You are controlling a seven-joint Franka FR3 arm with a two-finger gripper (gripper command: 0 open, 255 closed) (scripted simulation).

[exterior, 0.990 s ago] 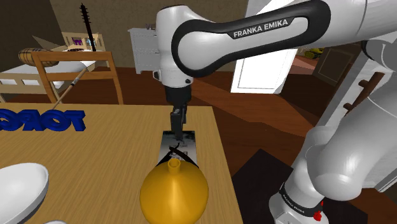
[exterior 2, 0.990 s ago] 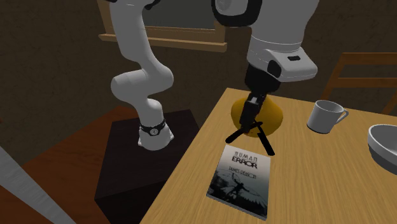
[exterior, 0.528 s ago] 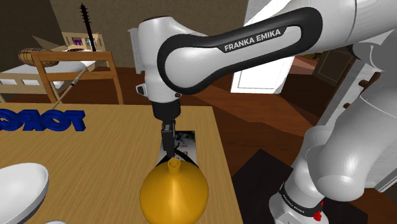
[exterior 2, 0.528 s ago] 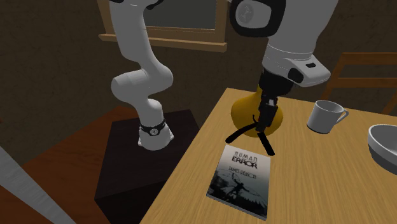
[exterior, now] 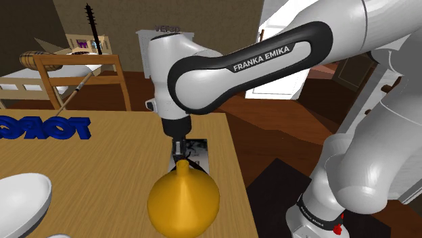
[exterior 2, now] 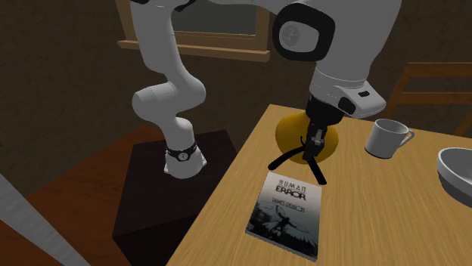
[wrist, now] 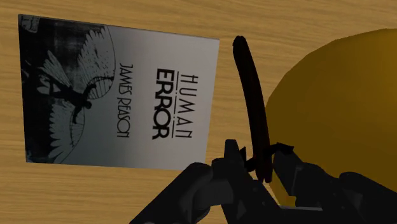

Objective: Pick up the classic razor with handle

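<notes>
Lowered nearly vertical, tool (wrist: pixel 259 160) grips the razor (wrist: pixel 249 95).

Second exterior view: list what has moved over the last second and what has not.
The gripper came down and shifted toward the second exterior view's right. It now sits at the top of the black razor, close beside the yellow vase. Nothing was lifted or let go. The vase was nudged and tipped a little; the razor, book and white cup stayed where they were on the table.
</notes>
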